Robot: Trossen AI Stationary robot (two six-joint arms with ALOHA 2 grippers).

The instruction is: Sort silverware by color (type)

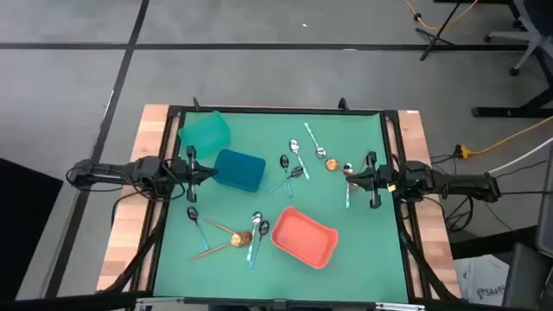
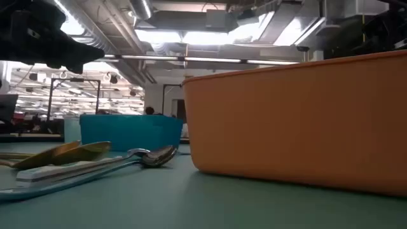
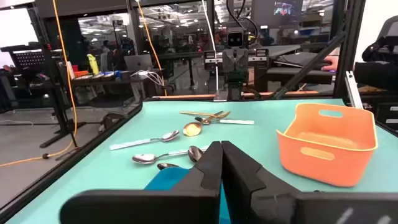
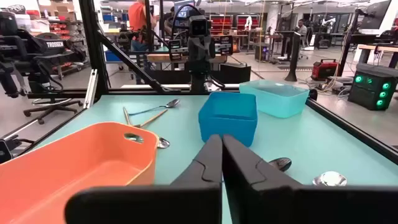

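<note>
The silverware lies flat on the green mat in two loose groups: several spoons (image 1: 302, 160) in the middle and far right, and several spoons (image 1: 233, 235) near the front left, silver, copper-gold and blue-handled. My left gripper (image 1: 212, 173) hovers shut at the left side, beside the blue bin (image 1: 239, 169). My right gripper (image 1: 349, 176) hovers shut at the right side, near a copper spoon (image 1: 332, 164). In the wrist views both pairs of fingers (image 3: 221, 163) (image 4: 221, 160) meet with nothing between them.
A teal bin (image 1: 206, 130) stands tilted at the far left, the blue bin at centre left, and a coral bin (image 1: 304, 237) near the front centre. A dark frame (image 1: 285, 111) borders the mat. Bare mat lies at the front right.
</note>
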